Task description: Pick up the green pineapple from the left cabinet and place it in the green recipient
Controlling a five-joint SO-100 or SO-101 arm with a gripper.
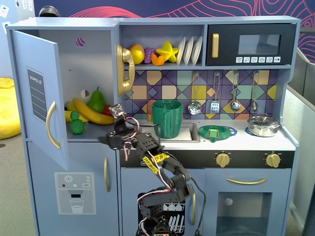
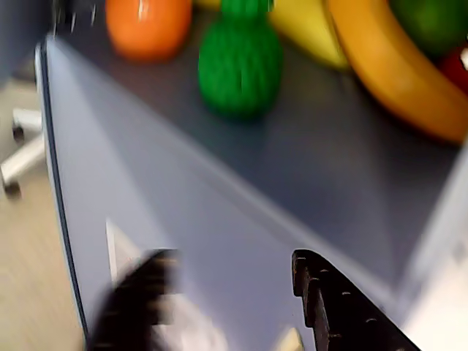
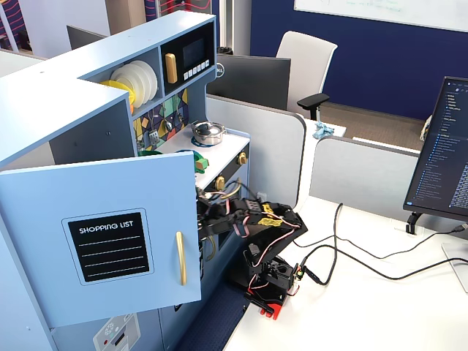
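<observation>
The green pineapple [image 1: 75, 123] stands on the shelf of the left cabinet [image 1: 93, 64], in front of the bananas and left of the pear. In the wrist view the pineapple [image 2: 240, 69] sits at top centre on the cabinet floor [image 2: 329, 183]. My gripper [image 1: 106, 140] is at the shelf's front edge, just right of and below the pineapple, apart from it. In the wrist view my gripper [image 2: 234, 289] is open and empty; the left finger is blurred. The green recipient [image 1: 167, 118] stands upright in the sink.
The cabinet door [image 1: 39, 93] stands open to the left and also shows in a fixed view [image 3: 110, 245]. Bananas [image 1: 91, 113], a pear [image 1: 97, 101] and an orange fruit [image 2: 146, 25] share the shelf. A flat green strainer-dish [image 1: 215, 132] and a pot [image 1: 263, 125] sit on the counter.
</observation>
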